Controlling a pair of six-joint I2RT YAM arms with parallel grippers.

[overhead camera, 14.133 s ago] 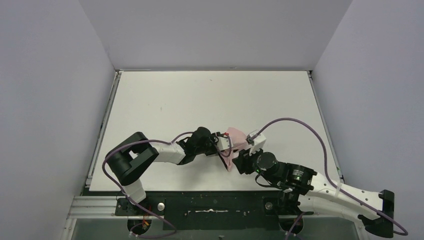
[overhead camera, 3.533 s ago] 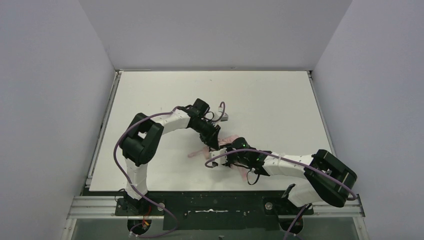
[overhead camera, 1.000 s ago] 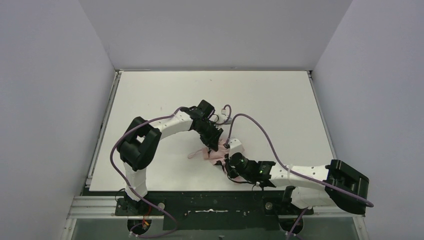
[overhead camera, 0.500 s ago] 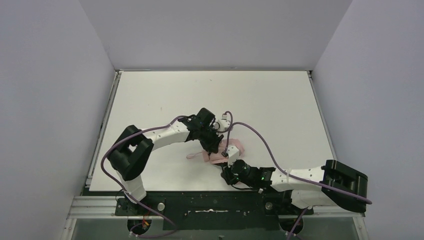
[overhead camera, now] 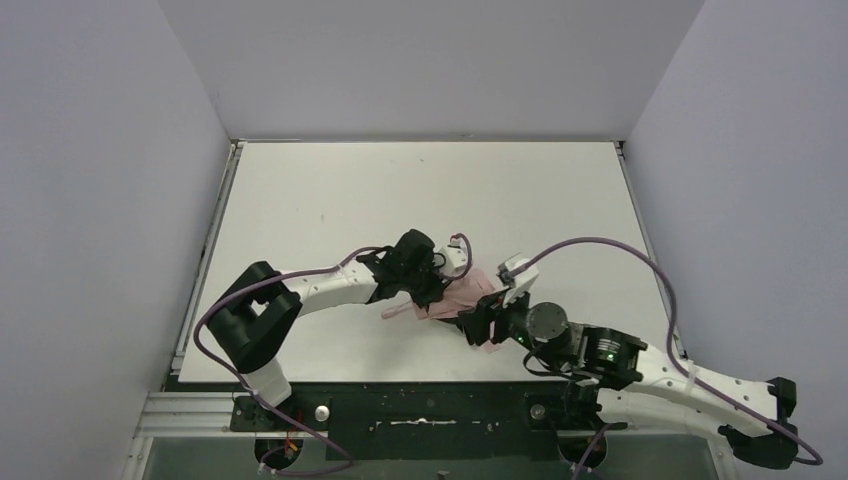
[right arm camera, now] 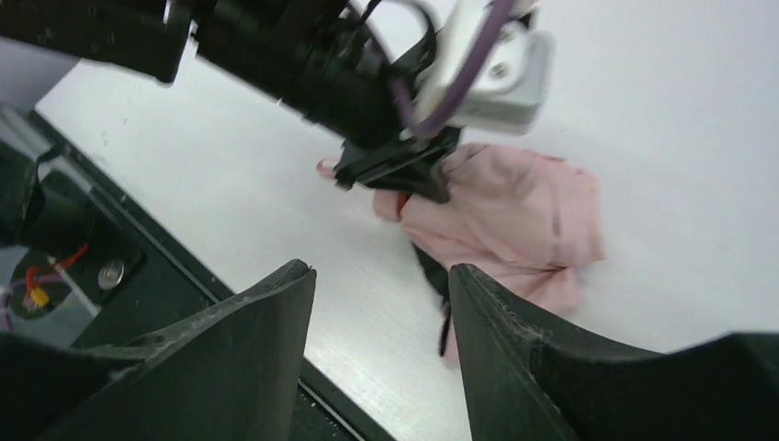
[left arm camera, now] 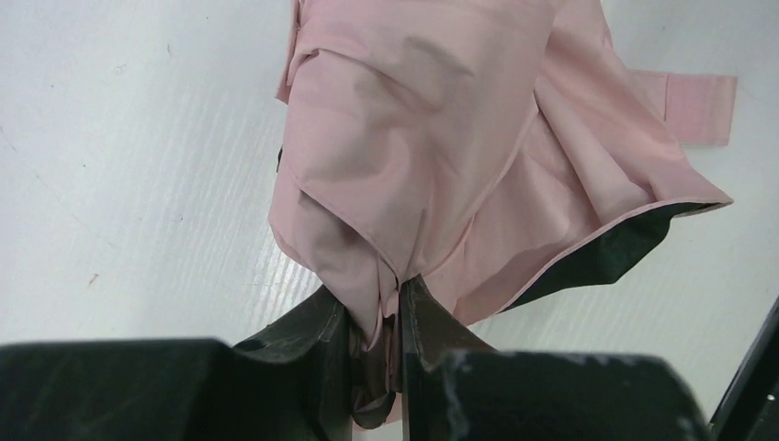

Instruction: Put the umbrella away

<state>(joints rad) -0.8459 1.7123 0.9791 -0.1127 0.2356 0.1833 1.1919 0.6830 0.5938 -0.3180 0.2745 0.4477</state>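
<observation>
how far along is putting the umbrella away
Done: the pale pink folding umbrella is collapsed into a crumpled bundle on the white table. In hand: the left pincer is shut on a fold of its canopy; the right pincer is open, off the fabric. Left: the folds are loose, black lining shows, and the flat pink strap lies unfastened, so rolling and strapping remain.

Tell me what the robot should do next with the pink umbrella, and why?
Probably lower the right hand onto the loose flap and tuck it over. The left hand is pinching the umbrella by its canopy, but the right hand is open, empty and hovering above it, and the fabric lies spread with its black lining showing.
</observation>
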